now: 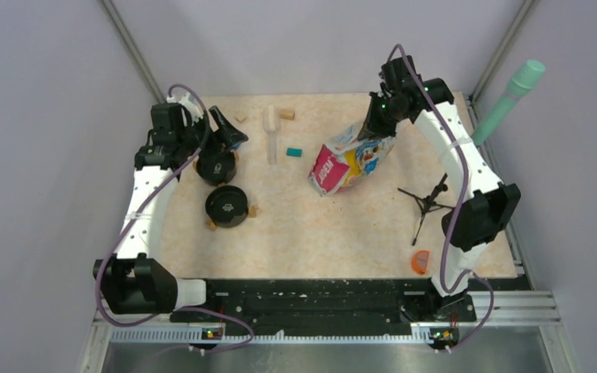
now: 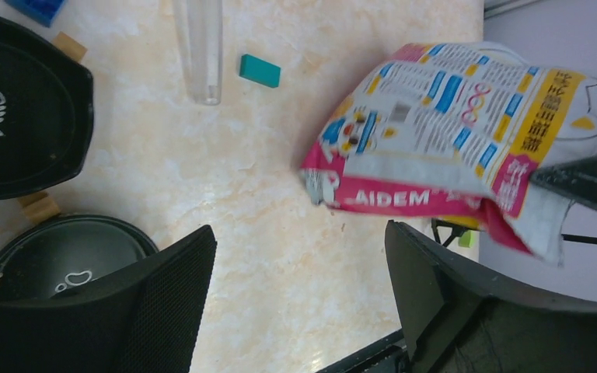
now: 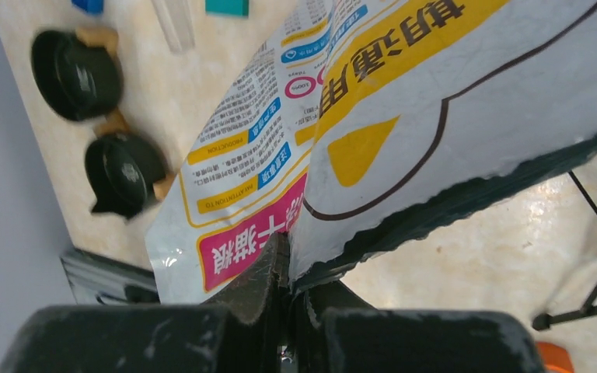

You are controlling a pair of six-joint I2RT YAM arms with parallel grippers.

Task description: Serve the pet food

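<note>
My right tool [image 3: 284, 268] is clenched on the top edge of the pet food bag [image 1: 350, 159], its long axis slanting from there toward the two black bowls [image 1: 211, 206] well beyond its pink end, nearer my spread, empty left tool [image 2: 299, 268].

The white left arm [image 1: 141, 203] and white right arm [image 1: 457, 149] have black joints, thin purple cables [image 1: 99, 281], and perhaps dotted black fingers [image 2: 169, 299].

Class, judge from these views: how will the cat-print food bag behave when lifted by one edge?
The bag is probably floppy: it creases and sags below the right pincer clamping its edge. Its glossy film looks slippery, so it might slip. The bulging lower end suggests loose contents that may shift.
</note>
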